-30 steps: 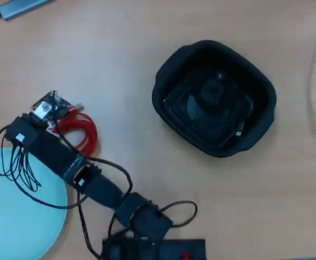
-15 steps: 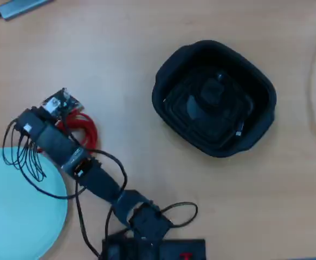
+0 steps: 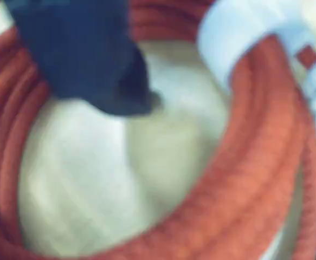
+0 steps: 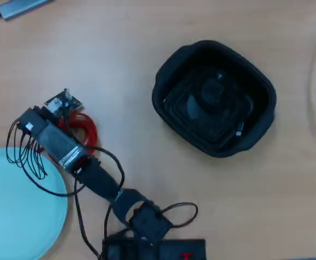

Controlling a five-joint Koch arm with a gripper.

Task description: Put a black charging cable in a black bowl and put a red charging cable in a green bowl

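From my overhead feed, the black bowl (image 4: 214, 97) sits right of centre on the table (image 4: 120, 54), the black charging cable (image 4: 209, 96) coiled inside it. The green bowl (image 4: 17, 216) lies at the lower left. Just above it — half under the arm (image 4: 60, 143) — rests the red charging cable (image 4: 84, 130).

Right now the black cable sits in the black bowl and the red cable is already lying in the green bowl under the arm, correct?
Not quite. The red charging cable lies on the wooden table, beside the green bowl, not in it; the overhead view shows this. The rest holds: the black charging cable sits in the black bowl, and the arm is over the red one.
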